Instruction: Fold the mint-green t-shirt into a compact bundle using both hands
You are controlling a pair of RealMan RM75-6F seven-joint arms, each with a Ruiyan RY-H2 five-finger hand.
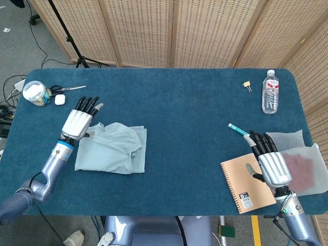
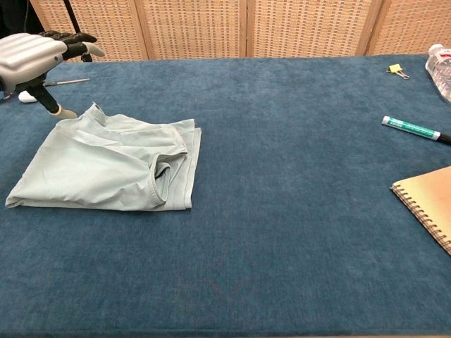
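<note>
On the blue table, the mint-green t-shirt lay folded toward the left side. Just beyond its far-left corner the left hand hovered, fingers spread, holding nothing. Far right, the right hand hovered empty over a notebook.

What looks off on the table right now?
Nothing spilled or damaged. The t-shirt lies folded but loosely: one corner near the left hand sticks up, and its edges do not line up. The right hand hovers over a notebook, away from the shirt.
</note>
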